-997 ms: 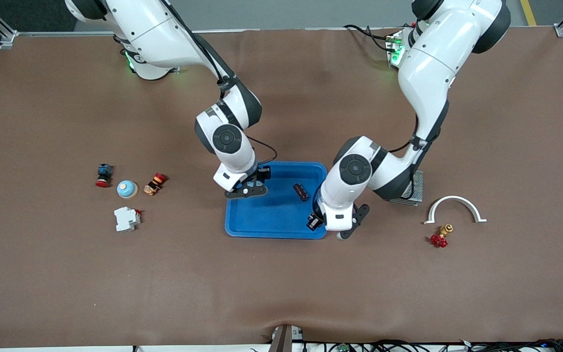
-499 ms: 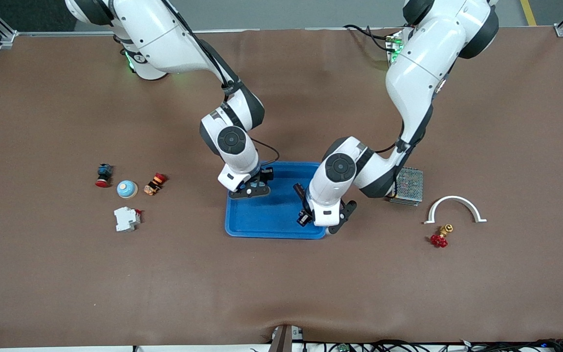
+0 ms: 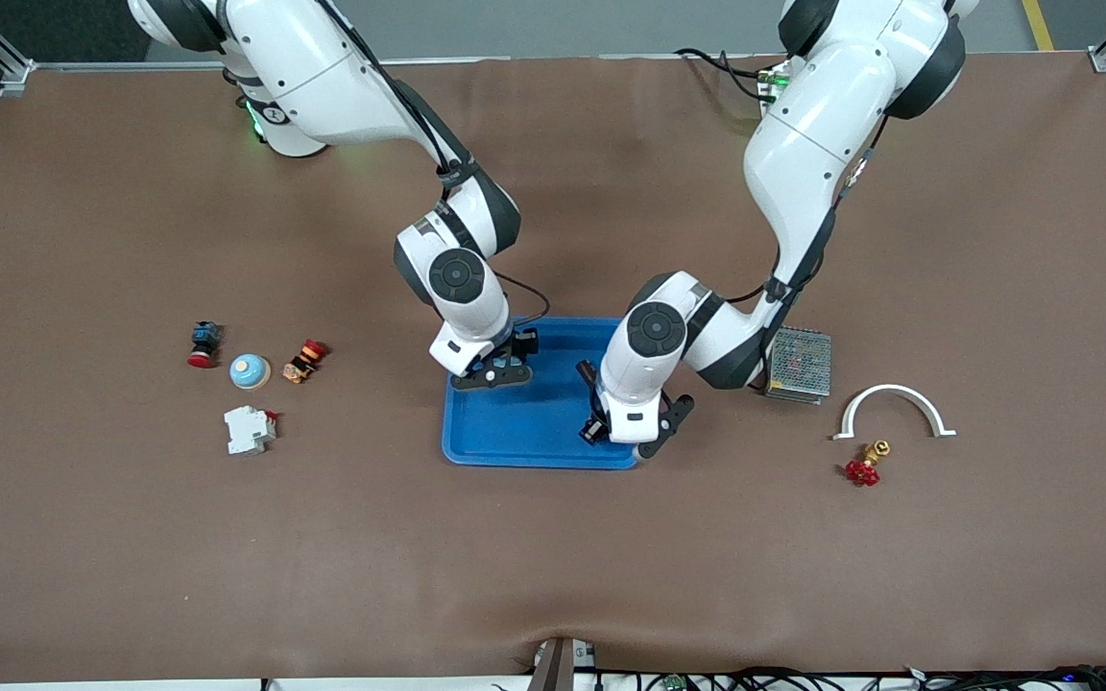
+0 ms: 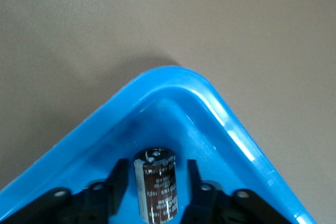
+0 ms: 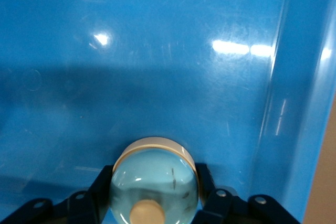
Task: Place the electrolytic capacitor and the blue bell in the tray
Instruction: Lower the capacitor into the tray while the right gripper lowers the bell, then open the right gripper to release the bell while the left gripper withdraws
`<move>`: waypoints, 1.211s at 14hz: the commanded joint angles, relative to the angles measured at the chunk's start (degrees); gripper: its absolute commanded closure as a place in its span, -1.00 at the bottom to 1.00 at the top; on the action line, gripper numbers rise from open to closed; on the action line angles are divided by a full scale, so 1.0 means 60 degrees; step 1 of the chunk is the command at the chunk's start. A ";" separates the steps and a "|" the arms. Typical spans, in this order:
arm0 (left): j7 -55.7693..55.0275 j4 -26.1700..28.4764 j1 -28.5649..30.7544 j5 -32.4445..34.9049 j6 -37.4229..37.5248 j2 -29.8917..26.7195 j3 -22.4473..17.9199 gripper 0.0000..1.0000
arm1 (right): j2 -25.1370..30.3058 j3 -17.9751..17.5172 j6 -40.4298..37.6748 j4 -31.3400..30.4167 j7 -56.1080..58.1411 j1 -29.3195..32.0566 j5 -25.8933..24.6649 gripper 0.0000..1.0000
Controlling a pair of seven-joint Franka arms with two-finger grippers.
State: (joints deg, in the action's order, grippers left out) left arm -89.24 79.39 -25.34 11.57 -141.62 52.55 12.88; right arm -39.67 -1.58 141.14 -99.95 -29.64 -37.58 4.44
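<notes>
The bright-blue tray (image 3: 515,437) lies mid-table. My left gripper (image 3: 632,434) is low over the tray's corner at the left arm's end, nearest the front camera. In the left wrist view its fingers (image 4: 119,174) stand open, with a gap on each side of the dark electrolytic capacitor (image 4: 156,184), which lies on the tray floor (image 4: 173,77). My right gripper (image 3: 491,372) is low over the tray's corner at the right arm's end. It is opening around the light-blue bell (image 5: 155,187), just above the tray floor (image 5: 157,51).
A second dark cylinder (image 3: 588,370) lies in the tray, half hidden by the left hand. Another light-blue bell (image 3: 250,370), a red push button (image 3: 200,344), an orange switch (image 3: 303,361) and a white breaker (image 3: 248,429) lie toward the right arm's end. A mesh box (image 3: 798,363), white clamp (image 3: 892,408) and red valve (image 3: 863,467) lie toward the left arm's end.
My left gripper came in over the tray's corner and its fingers opened off the capacitor. My right gripper shifted slightly over the tray, still around the bell.
</notes>
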 commanded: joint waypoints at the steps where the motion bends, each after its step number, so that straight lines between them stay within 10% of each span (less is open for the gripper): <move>1: -0.0141 -0.0151 0.0005 0.0108 0.0048 -0.0275 -0.0081 -1.00 | 0.0020 0.0102 0.0018 -0.0011 -0.0143 -0.0152 0.0168 -1.00; 17: 0.7297 -0.0092 0.3432 0.0006 0.4999 -0.4655 0.0007 -1.00 | 0.4149 0.0161 -0.6016 -0.0128 0.1598 0.0462 -0.0580 -1.00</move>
State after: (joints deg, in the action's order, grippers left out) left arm -49.36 76.84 -6.04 11.60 -113.12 27.58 12.47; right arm -18.24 -0.35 106.64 -98.18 -23.47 -36.78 1.92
